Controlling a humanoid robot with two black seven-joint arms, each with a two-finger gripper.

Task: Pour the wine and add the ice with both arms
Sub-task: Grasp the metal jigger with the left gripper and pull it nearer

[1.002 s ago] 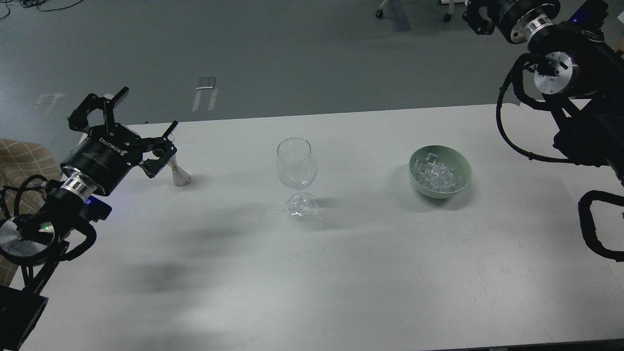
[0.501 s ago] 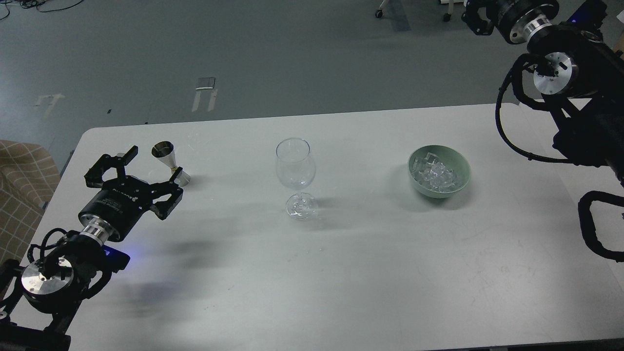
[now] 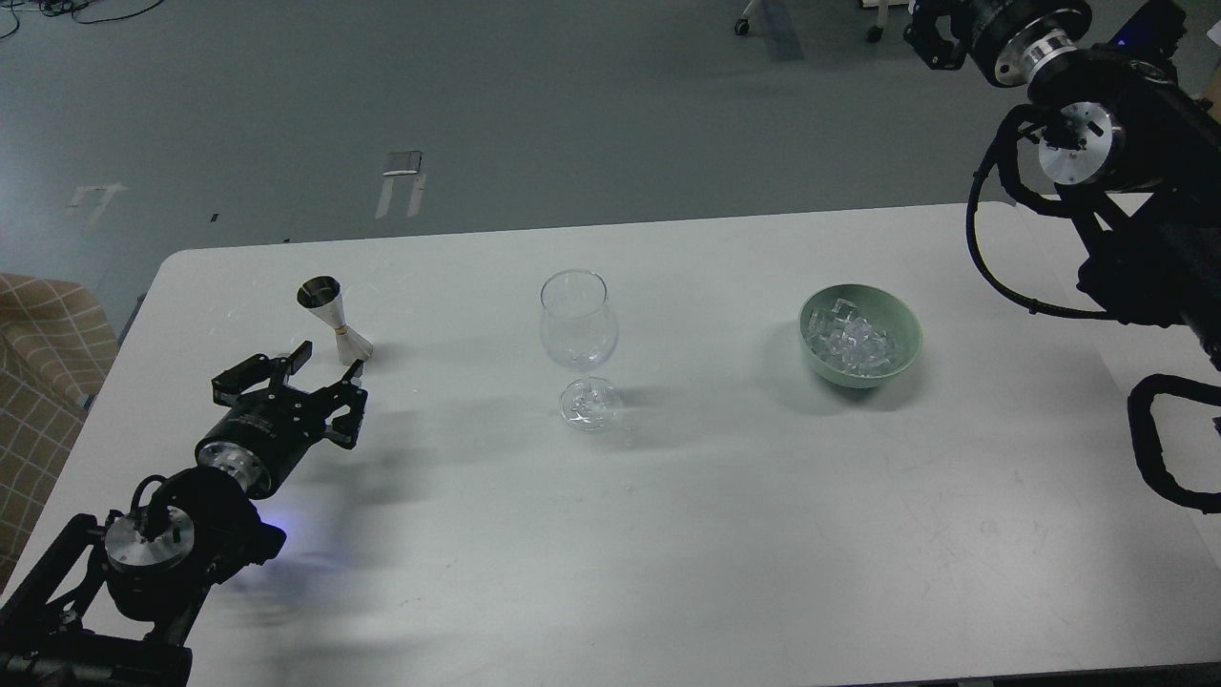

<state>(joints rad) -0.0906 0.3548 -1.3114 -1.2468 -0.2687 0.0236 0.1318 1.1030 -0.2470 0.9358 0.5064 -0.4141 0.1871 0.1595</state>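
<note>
A clear stemmed wine glass (image 3: 578, 329) stands upright at the middle of the white table (image 3: 668, 534). A small metal jigger (image 3: 331, 318) stands at the back left; no liquid shows in it. My left gripper (image 3: 305, 377) is low over the table just in front of the jigger, fingers spread open and empty, apart from it. A green bowl (image 3: 906, 334) on the right holds a heap of clear ice cubes (image 3: 852, 344). My right gripper (image 3: 930, 33) is high at the top right edge, partly cut off.
My right arm (image 3: 1126, 210) and its looped black cables (image 3: 1159, 448) hang over the table's right end. A tan checked cushion (image 3: 38, 353) lies beyond the left edge. Grey floor lies behind the table.
My left arm has dropped and pulled back toward me, so the gripper has gone from well above the jigger's level to low in front of it. The right arm barely moved.
</note>
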